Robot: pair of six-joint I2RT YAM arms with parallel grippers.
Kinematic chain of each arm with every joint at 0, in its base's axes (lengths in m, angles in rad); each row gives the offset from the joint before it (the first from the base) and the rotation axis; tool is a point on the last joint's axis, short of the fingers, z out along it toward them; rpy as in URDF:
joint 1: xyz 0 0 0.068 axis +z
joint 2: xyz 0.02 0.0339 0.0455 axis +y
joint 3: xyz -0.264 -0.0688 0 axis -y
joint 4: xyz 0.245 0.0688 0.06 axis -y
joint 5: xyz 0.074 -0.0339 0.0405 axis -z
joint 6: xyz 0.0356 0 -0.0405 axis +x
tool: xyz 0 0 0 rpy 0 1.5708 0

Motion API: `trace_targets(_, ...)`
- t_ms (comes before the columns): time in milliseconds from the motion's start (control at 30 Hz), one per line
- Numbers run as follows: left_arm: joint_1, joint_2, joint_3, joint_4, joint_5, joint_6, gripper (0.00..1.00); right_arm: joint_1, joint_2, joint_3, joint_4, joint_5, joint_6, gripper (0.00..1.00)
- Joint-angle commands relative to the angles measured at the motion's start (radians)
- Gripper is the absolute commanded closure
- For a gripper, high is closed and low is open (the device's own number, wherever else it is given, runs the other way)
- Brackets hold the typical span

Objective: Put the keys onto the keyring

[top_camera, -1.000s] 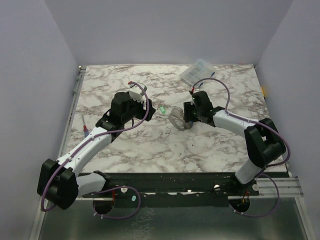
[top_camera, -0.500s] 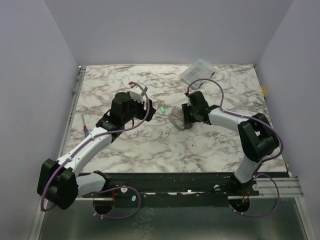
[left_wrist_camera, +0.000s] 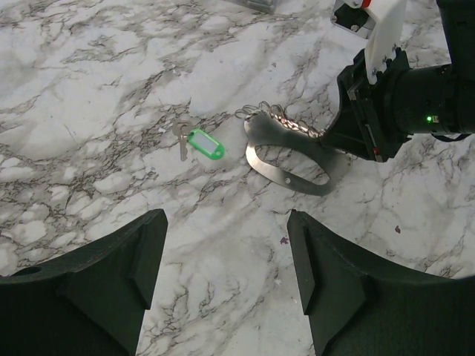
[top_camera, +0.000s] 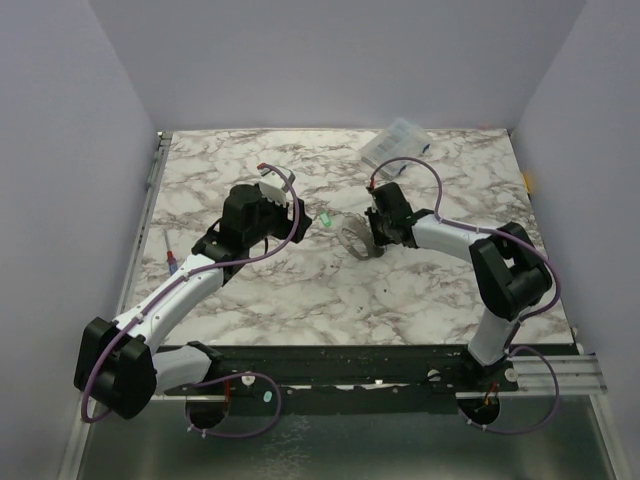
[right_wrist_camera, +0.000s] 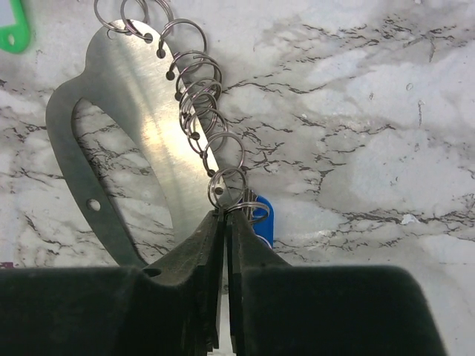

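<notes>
**Steel band pinched at its end, green key waiting**

Steel is the material of the keyring (right_wrist_camera: 141, 126): a flat curved band that lies on the marble table (left_wrist_camera: 89, 89), near the middle. A row of small split rings (right_wrist_camera: 194, 74) runs along its one edge. The blue key (right_wrist_camera: 261, 215) is at the last of these rings, touching the fingertips. Whether it already hangs on that ring or only lies beside it, the right wrist view does not show. The green key (left_wrist_camera: 204, 142) lies flat on the marble just to the left of the band, apart from it, and nothing holds it.

The right gripper (right_wrist_camera: 225, 215) is clenched at the near end of the keyring. Only a thin slit is between its fingers, and the last ring and the edge of the band sit at the tips, so it seems to pinch the keyring there. The left gripper (left_wrist_camera: 226, 219) hangs released above the table, its fingers wide apart, with the green key and the band in front of it.

By judgement, the step in hand is to fix the keyring, so that a key can be threaded. The next move probably belongs to the left arm: to come down on the green key, take it by the tag, and bring its hole to a split ring. This asks for a fine aim, because the rings are thin and close together, and the band may slide if the pinch is weak.
</notes>
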Motion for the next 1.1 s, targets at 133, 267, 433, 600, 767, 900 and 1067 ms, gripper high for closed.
trace_targets(133, -0.007, -0.019, 0.019, -0.016, -0.010, 0.011, 0.27, 0.007, -0.010, 0.010, -0.031, 0.045, -0.001, 0.99)
trace_targets(267, -0.009, -0.019, 0.020, -0.016, -0.011, 0.010, 0.27, 0.010, -0.051, -0.008, -0.013, 0.056, 0.002, 0.99)
trace_targets(433, -0.009, -0.019, 0.020, -0.016, -0.011, 0.012, 0.27, 0.010, -0.138, -0.053, 0.040, 0.037, 0.016, 0.99)
trace_targets(600, -0.010, -0.021, 0.020, -0.016, -0.011, 0.012, 0.27, 0.010, -0.173, -0.070, 0.056, 0.019, 0.026, 0.99)
trace_targets(767, -0.010, -0.022, 0.020, -0.016, -0.003, 0.012, 0.27, 0.010, -0.203, -0.079, 0.064, 0.019, 0.023, 0.99)
trace_targets(900, -0.010, -0.027, 0.022, -0.015, 0.012, 0.012, 0.27, 0.010, -0.275, -0.110, 0.118, -0.004, -0.005, 0.99)
trace_targets(1067, -0.012, -0.036, 0.022, -0.010, 0.032, 0.012, 0.27, 0.012, -0.395, -0.213, 0.291, -0.107, -0.097, 0.99)
